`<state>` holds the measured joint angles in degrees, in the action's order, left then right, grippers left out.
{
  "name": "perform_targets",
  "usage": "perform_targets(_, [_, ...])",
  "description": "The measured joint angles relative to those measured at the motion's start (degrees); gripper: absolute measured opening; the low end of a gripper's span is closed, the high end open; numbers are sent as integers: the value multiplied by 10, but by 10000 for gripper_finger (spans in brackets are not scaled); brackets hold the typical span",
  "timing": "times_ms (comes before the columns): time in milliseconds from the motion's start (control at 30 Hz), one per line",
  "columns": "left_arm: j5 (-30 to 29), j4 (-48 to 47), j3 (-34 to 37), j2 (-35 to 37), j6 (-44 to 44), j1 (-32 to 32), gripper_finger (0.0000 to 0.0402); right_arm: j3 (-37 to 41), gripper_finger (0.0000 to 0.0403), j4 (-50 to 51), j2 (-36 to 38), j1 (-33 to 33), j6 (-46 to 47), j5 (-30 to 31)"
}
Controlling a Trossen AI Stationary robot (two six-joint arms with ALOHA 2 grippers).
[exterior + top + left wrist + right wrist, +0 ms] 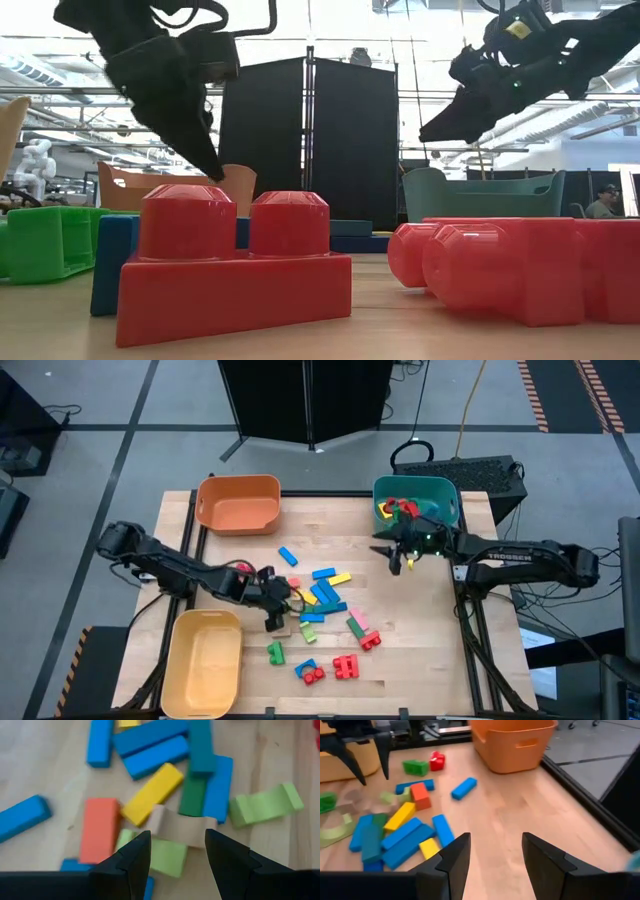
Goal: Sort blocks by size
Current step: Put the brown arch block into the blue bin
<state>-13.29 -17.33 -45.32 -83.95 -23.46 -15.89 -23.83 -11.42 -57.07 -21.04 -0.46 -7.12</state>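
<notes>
Table [420, 650], wooden top. Three bins stood on it: orange bin [238, 503] at the far left, teal bin [440, 495] at the far right, yellow bin [202, 662] at the near left corner.

The blocks [325, 595]: most lay loose in a heap at mid-table, blue, yellow, green and orange bars mixed, with one pale arch [181, 827] among them. A single blue bar [288, 556] lay apart, toward the orange bin. Red studded bricks [345, 666] and a green piece [275, 652] sat near the front edge. A few red and yellow pieces [395, 509] were inside the teal bin.

Left gripper [272, 622]: hung over the left edge of the heap, jaws parted and holding nothing, the pale arch showing between its fingers [131, 860].

Right gripper [402, 563]: raised in front of the teal bin, above bare wood, jaws likewise parted and holding nothing.
</notes>
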Motion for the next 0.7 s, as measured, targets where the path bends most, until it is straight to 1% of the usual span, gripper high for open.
perform_targets(167, [-1, 46, 0, -45, 33, -19, 183, 0, 164, -28, -32, 48, 15, 44])
perform_targets(300, [-3, 78, 0, -77, 49, -21, 183, 0, 164, -45, -64, 78, 15, 70])
perform_targets(467, [-4, 81, 0, -108, 48, -21, 183, 0, 164, -76, -100, 97, 15, 73])
perform_targets(600, [-7, 86, -1, -126, 47, -21, 182, 0, 164, -96, -115, 104, 13, 74])
perform_targets(700, [-10, 90, -2, -132, 44, -21, 175, 0, 164, -108, -119, 109, 13, 74])
